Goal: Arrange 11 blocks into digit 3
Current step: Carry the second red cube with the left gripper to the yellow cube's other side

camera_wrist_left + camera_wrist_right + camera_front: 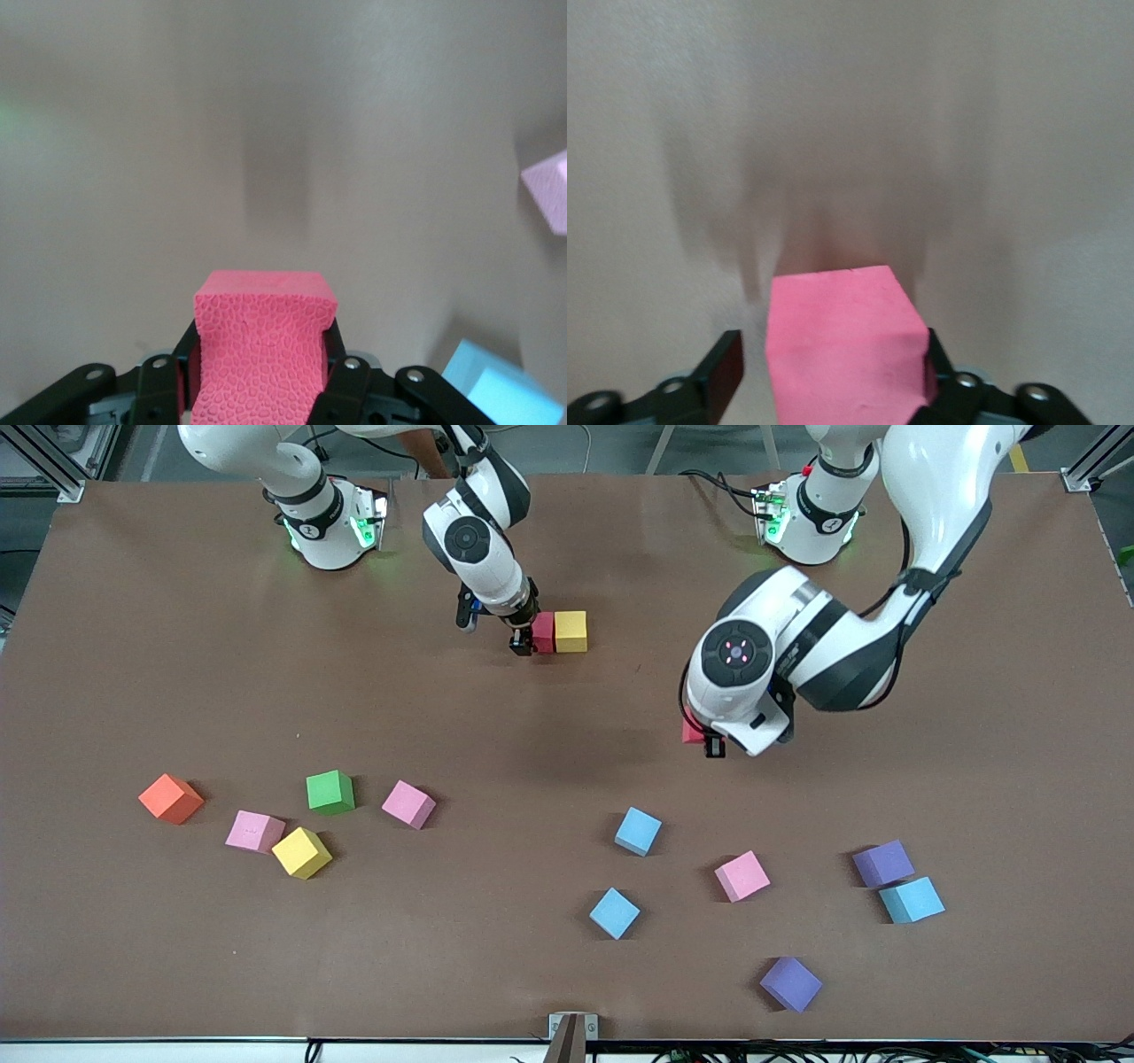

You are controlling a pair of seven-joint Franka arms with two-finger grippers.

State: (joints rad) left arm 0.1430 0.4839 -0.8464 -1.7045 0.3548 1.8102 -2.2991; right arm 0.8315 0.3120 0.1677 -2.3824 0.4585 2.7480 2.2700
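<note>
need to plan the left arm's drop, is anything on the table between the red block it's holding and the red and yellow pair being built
Nothing visible. The left gripper holds its red block over bare table, and the stretch up to the red block and yellow block holds no cubes. The right gripper sits at that pair, open around its red block.

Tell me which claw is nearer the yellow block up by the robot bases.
Right. The right claw is at the red block touching that yellow block; the left claw is farther off, holding another red block.

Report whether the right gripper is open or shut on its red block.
Open: the right gripper shows a gap between one finger and the red block.
</note>
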